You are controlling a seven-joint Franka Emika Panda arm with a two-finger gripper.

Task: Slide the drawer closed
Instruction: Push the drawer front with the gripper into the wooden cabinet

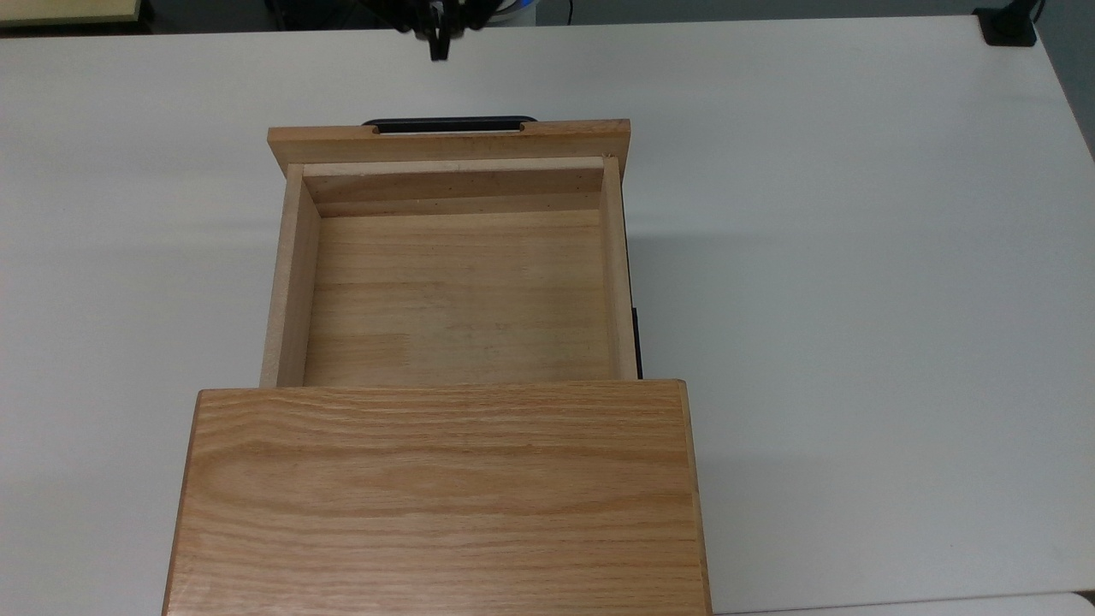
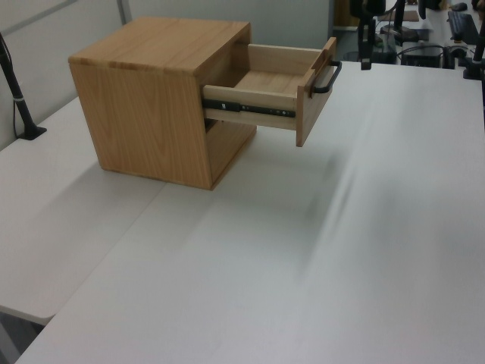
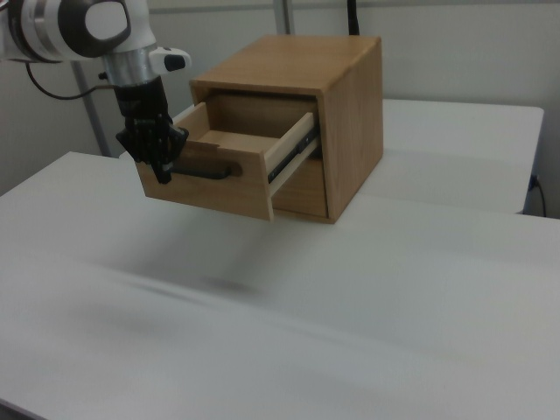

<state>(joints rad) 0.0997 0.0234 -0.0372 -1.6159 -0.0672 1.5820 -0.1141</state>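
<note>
Drawer [image 1: 453,282] pulled well out of the oak cabinet [image 1: 440,496], both on the white table [image 1: 855,257]; drawer interior is bare wood. In the top view the order from the bottom edge up is cabinet top, drawer tray, front panel, black bar handle [image 1: 449,125], then the gripper [image 1: 438,50] at the top edge. Gripper hangs out in front of the drawer, off the handle side, with a gap of bare table between fingertips and handle, no contact. In the right view the gripper [image 3: 164,171] overlaps the handle's [image 3: 210,171] end on the right view's left. Fingers read as pressed together, empty. In the left view the gripper [image 2: 365,62] sits to the left view's right of the handle [image 2: 327,77], clear of it.
</note>
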